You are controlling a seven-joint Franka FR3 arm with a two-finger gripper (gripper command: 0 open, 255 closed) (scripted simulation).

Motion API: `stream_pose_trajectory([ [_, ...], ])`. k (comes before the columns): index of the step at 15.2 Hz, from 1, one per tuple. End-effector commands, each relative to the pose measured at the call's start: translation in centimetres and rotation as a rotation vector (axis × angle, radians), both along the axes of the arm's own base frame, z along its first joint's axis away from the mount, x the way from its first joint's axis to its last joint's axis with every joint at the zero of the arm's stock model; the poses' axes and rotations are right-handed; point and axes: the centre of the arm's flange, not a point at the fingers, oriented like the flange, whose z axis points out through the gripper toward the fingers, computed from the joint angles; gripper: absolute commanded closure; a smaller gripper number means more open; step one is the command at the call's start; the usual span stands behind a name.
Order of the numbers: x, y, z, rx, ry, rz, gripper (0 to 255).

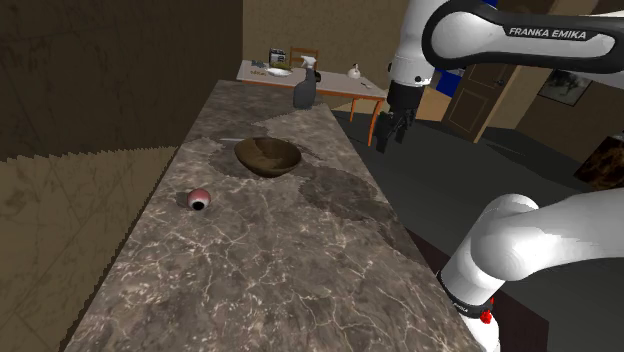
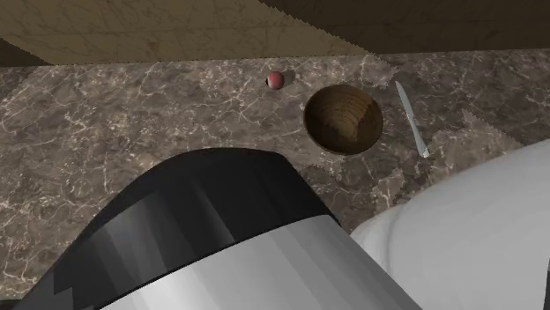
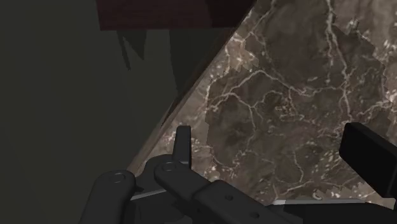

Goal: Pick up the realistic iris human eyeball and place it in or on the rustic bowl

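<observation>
The round, pinkish eyeball [image 1: 200, 198] lies on the veined brown marble desk [image 1: 290, 270], nearer than the round, wood-grained bowl [image 1: 268, 157] and to the shoulder view's left of it, not touching. The black fingers [image 3: 183, 143] stand apart, released, holding nothing, over the desk's edge.

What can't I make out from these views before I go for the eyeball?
Second exterior view: the arm covers the lower part of the counter.
Second exterior view: the iris of the eyeball, too small to see.
Second exterior view: the slim grey utensil beside the bowl, too small to identify.
Shoulder view: the things on the far table, too small to name.
</observation>
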Motion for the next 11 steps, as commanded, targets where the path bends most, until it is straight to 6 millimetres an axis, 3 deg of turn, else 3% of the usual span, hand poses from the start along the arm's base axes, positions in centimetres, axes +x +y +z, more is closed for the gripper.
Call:
stream_pose_trajectory([
  [1, 0.0, 0.0, 0.0, 0.000, 0.000, 0.000, 0],
  [11, 6.8, 10.8, -2.8, 0.018, 0.014, 0.060, 0],
])
